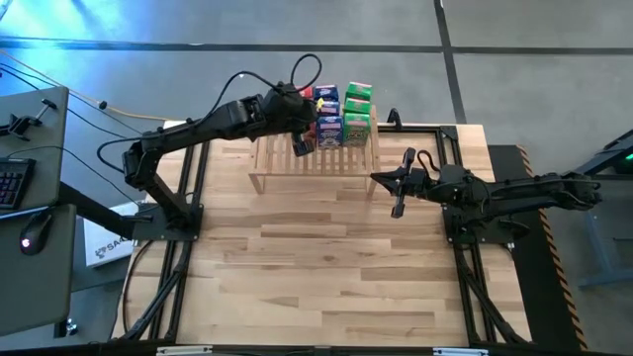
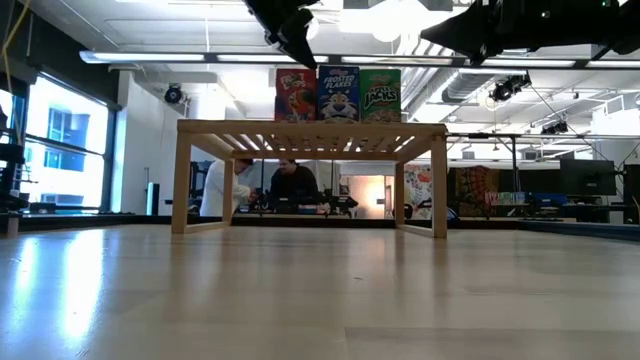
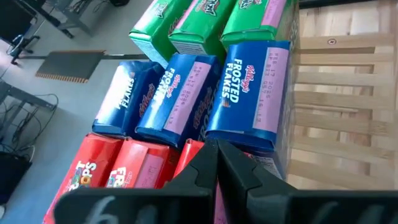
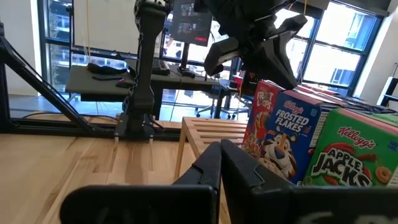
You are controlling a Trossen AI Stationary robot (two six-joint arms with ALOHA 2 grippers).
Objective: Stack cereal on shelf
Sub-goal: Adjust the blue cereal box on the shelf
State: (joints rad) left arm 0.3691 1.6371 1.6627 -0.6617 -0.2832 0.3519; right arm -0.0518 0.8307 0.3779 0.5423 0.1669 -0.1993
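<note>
Near the top middle of the high view, the cereal boxes [image 1: 341,112] are packed in rows on the shelf [image 1: 272,168]. Left jaws [image 1: 302,143] are held shut above the red row. Any nudge should be made gently, so no box gets tipped. Right jaws [image 1: 398,206] are shut, waiting beside the shelf.

The small printed cardboard cereal boxes [image 3: 244,93] in red, blue and green, upper centre of the left wrist view, look smooth with a slight sheen. The pale slatted natural-wood shelf [image 2: 312,133] is matt — bare grain showing. The large light wooden tabletop [image 1: 326,267] gleams softly — smooth planks. Both arms' dark fingers [image 4: 239,168] look like matt plastic.
</note>
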